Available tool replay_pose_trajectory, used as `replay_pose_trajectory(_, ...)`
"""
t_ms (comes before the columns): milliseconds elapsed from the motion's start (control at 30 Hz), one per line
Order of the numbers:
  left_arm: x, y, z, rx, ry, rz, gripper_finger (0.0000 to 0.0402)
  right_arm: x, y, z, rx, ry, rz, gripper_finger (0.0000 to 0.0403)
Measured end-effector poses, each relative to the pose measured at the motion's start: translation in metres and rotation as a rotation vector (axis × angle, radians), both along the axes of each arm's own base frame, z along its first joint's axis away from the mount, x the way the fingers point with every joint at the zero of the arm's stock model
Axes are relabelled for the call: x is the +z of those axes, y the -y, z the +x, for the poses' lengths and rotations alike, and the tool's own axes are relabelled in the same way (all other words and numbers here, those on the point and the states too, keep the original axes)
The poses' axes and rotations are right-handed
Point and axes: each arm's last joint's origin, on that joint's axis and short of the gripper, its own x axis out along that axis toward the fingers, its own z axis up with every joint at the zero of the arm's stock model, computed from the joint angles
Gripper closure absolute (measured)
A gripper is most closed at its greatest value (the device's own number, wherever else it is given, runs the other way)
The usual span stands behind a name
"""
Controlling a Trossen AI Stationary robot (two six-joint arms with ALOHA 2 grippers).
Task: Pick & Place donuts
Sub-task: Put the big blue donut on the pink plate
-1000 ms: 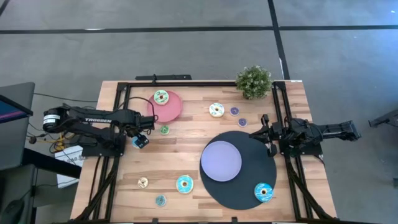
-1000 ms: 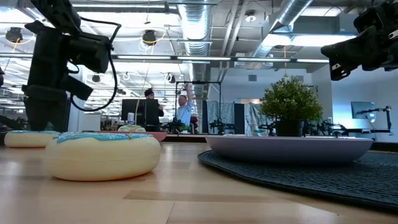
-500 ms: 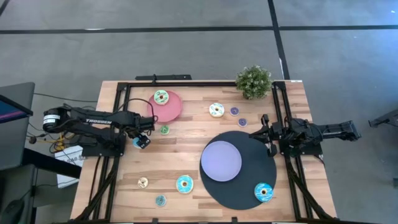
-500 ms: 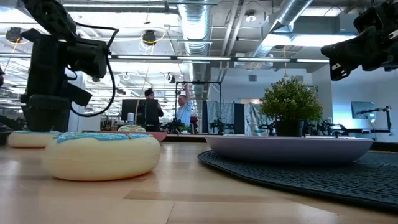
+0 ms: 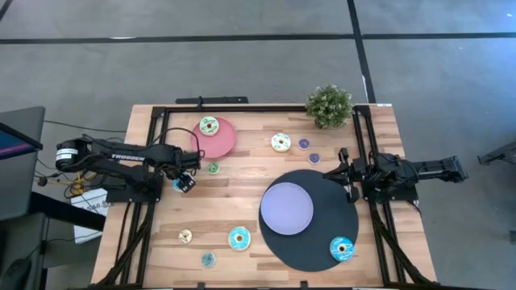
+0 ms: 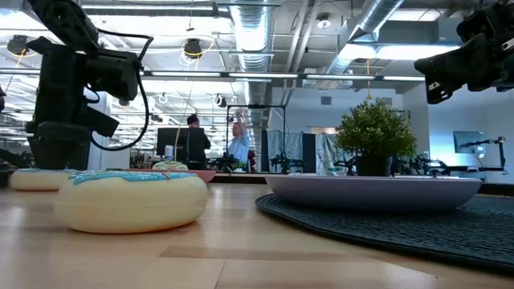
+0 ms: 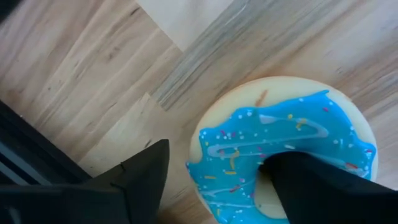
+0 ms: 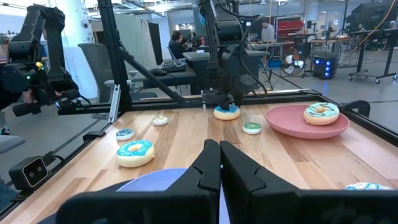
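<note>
- My left gripper (image 7: 214, 180) straddles a blue-iced donut (image 7: 283, 155): 1 finger in its hole, 1 outside, jaws spread
- Right gripper (image 8: 219, 163) pressed together, waiting

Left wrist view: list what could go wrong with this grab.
1. One finger of the left gripper sits in the hole of the blue-iced donut, the other outside its rim. Gripping only one side of the ring, it may tilt or slip on lifting.
2. The donut lies close to the black frame rail; a swing toward it could knock the donut loose.
</note>
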Motion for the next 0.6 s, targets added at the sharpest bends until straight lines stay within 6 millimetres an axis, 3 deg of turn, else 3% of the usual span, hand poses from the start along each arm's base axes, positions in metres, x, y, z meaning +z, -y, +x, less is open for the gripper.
replay_pose_trajectory(200, 0.0, 0.0, -0.0001, -0.001, -0.001, 0.0, 0.0177, 0.0, 0.0, 0.0, 0.0, 0.0, 0.0, 0.0403)
replay_pose_trajectory(600, 0.0, -0.0001, -0.0001, 0.012, 0.0, 0.002, 0.0203, 0.0001, 0.0, 0.0, 0.0, 0.0, 0.0, 0.0403)
